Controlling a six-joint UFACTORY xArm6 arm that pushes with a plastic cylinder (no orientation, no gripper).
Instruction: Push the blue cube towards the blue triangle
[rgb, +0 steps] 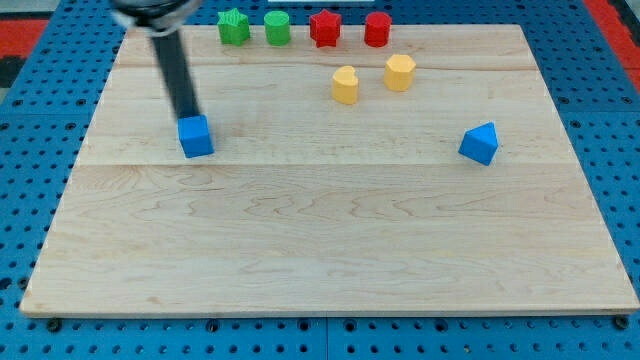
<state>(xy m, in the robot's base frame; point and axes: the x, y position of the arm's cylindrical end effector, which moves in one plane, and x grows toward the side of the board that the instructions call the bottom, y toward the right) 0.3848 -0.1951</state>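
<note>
The pale wooden table (330, 260) is bare across its whole near half. Further back, on the view's left, sits the small blue cube (197, 136). My tip (189, 117), the lower end of the straight dark rod (176, 70), is right at the cube's far upper-left edge, seemingly touching it. There is no claw on this arm, so no open or closed state can be told. At about the same depth, well apart on the view's right, lies the blue triangle block (480, 143). Beyond, right of centre, stand a yellow heart-like block (345, 85) and a yellow hexagonal block (399, 72). Along the far edge runs a row: green star block (234, 26), green cylinder (277, 28), red star block (325, 28), red cylinder (377, 29).
</note>
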